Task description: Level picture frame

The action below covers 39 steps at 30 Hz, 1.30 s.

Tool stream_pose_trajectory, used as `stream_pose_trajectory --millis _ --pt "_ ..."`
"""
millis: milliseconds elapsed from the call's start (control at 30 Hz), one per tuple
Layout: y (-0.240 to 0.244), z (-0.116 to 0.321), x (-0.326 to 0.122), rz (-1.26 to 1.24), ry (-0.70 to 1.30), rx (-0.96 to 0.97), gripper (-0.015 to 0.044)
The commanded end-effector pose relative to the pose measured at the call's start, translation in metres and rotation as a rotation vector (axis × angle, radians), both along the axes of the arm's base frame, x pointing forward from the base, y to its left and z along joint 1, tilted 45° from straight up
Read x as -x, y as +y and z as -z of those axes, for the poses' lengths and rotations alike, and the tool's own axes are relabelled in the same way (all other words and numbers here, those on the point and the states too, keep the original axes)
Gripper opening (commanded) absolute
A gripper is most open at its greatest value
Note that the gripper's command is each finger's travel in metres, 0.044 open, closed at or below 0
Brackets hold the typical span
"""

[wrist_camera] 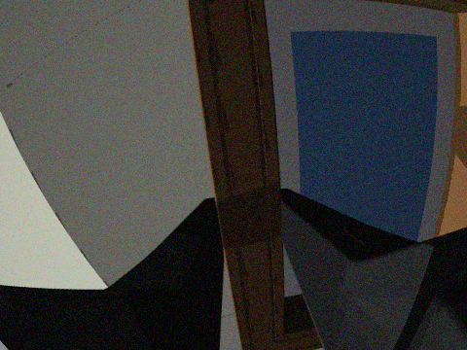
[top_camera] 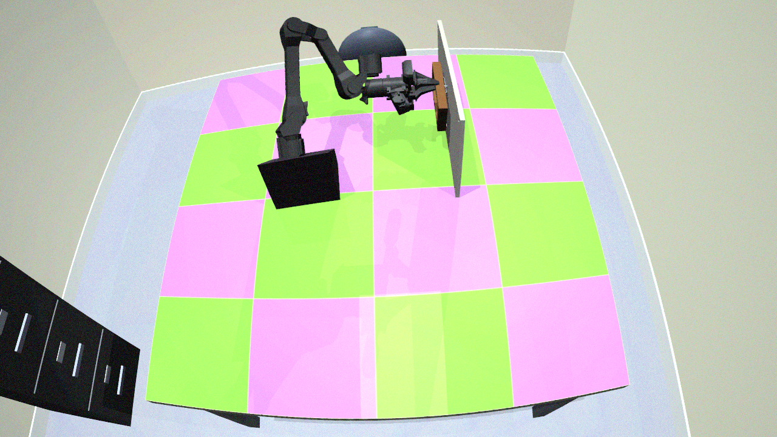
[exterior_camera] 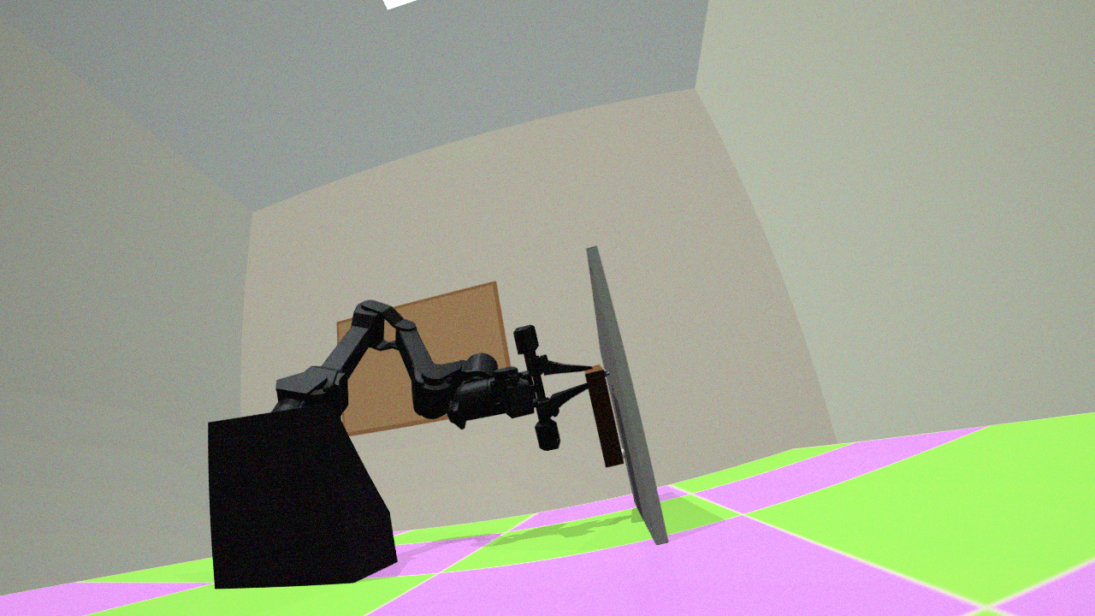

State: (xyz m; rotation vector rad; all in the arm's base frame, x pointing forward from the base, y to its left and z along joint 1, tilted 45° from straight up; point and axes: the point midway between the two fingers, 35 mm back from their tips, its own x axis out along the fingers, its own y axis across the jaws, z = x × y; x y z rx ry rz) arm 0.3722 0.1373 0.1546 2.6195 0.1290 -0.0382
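The brown wooden picture frame [top_camera: 441,103] [exterior_camera: 606,429] [wrist_camera: 238,97] is upright, close in front of the grey-white wall panel [top_camera: 457,152] [exterior_camera: 605,314] [wrist_camera: 122,122]. My gripper [top_camera: 437,84] [exterior_camera: 589,376] [wrist_camera: 247,205] is shut on one rail of the frame, a finger on each side, near its upper part. The picture inside, a blue rectangle [wrist_camera: 365,122] with a pale border, shows to the right of the rail in the wrist view. The notched strip is hidden. The top and exterior views show the frame nearly edge-on, so I cannot tell whether it is level or whether it rests on the screw.
The black base block [top_camera: 304,182] [exterior_camera: 298,506] of the arm stands left of the panel on the green and pink checkered table [top_camera: 315,244] [exterior_camera: 489,582]. A dark dome-shaped object [top_camera: 372,42] is behind the arm. A black cabinet [top_camera: 70,359] is at the lower left. A brown board [exterior_camera: 452,329] hangs on the back wall.
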Motion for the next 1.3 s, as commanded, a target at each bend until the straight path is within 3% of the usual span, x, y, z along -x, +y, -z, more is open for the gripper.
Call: stream_pose_trajectory --millis 0,1267 --pt "0.0004 0.0001 0.0000 -0.003 -0.004 0.046 0.0000" --pt "0.0011 0.0001 0.0001 -0.012 -0.019 0.228 0.0000"
